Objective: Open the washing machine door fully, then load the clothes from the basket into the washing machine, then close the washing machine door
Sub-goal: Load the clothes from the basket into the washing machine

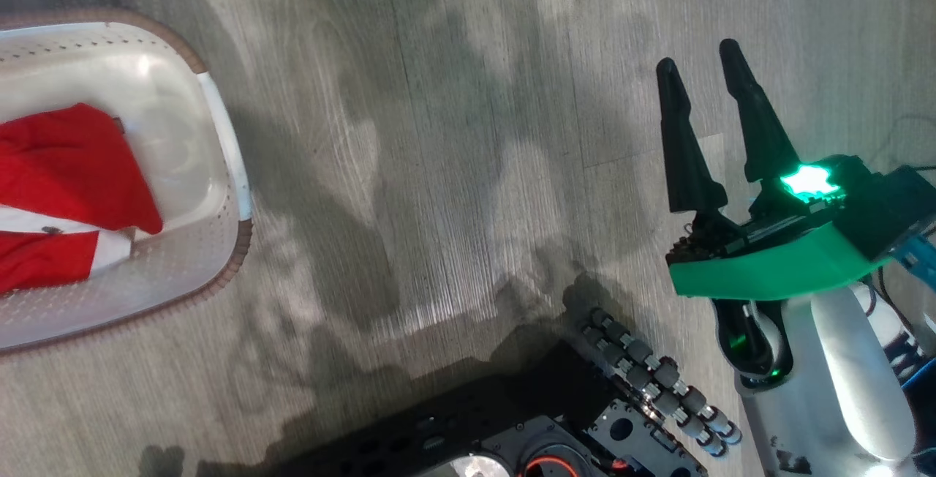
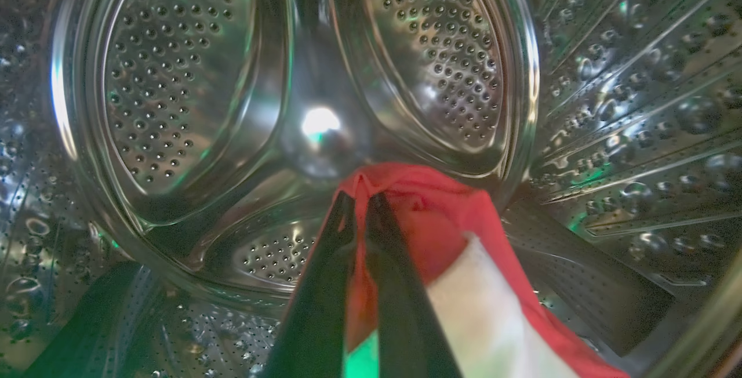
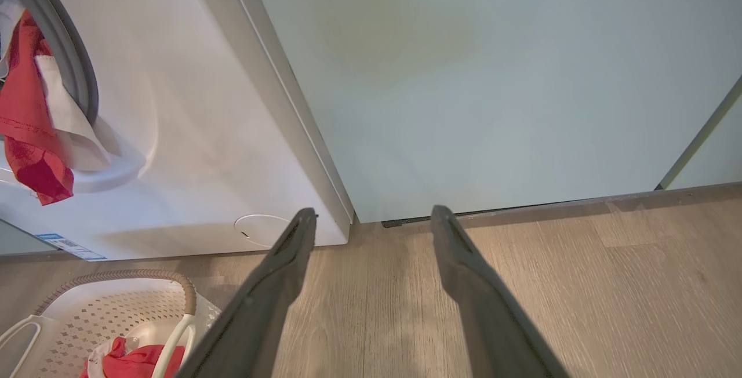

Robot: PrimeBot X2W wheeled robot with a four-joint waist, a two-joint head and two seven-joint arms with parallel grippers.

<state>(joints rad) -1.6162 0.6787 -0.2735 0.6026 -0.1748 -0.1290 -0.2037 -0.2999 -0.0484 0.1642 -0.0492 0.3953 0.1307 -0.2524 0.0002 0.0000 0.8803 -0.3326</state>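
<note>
At the left, red clothes (image 1: 66, 162) are seen in the basket (image 1: 183, 272), not yet loaded. A red-and-white garment (image 2: 446, 233) is pinched by the clenched left hand (image 2: 356, 201) deep in the washing machine drum (image 2: 174, 76), presumably for dropping there. At the right, the released, empty right hand (image 1: 698, 56) is held over the floor (image 1: 453, 170), clear of the work.

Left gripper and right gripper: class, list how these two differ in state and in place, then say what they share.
1. The left gripper is shut on the red garment; the right gripper is open and holds nothing.
2. The left gripper reaches inside the washing machine drum; the right gripper is outside it, above the wood floor.
Shared: each has two long, dark, tapering fingers.
</note>
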